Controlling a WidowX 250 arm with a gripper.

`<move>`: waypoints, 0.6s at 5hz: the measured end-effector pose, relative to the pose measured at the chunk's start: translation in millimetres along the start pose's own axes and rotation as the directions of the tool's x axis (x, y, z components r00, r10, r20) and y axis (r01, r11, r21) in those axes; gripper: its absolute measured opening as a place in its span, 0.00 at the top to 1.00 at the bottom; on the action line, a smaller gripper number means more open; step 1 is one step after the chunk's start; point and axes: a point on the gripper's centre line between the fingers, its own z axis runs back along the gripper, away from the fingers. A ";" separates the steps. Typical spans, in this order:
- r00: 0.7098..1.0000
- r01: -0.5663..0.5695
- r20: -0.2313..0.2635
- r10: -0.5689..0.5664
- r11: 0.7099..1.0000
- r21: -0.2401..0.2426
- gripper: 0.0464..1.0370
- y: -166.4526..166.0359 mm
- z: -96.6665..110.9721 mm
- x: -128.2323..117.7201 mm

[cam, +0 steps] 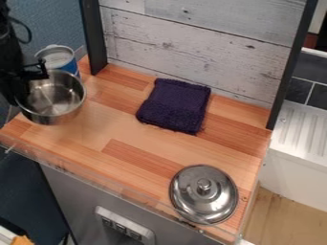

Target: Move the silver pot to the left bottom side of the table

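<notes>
The wooden counter (127,127) takes up most of my view, its front edge running at a slant down to the lower right. Behind it rises a whitish plank board (204,43) between two black posts. On the right is a white ridged drainboard (305,131). A dark purple folded cloth (174,105) lies near the board, around the counter's middle. A shiny lid (204,194), knob up, lies in the near right corner. The silver pot (60,103) is at the counter's left edge, upright and open at the top, well apart from the lid. My hand (22,90) is at the upper left, over the pot's left rim; whether it grips the pot, I can't tell. Just behind the pot, partly hidden by it, is a blue and white tub (59,58).
</notes>
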 end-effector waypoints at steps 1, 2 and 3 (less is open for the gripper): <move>0.997 -0.052 -0.049 0.053 0.999 0.015 0.97 -3.0 -21.1 -7.0; 0.996 -0.038 -0.079 0.040 0.999 0.018 0.97 -22.0 -31.3 -17.6; 0.996 0.005 -0.091 -0.003 1.000 0.026 0.97 -34.9 -39.2 -28.9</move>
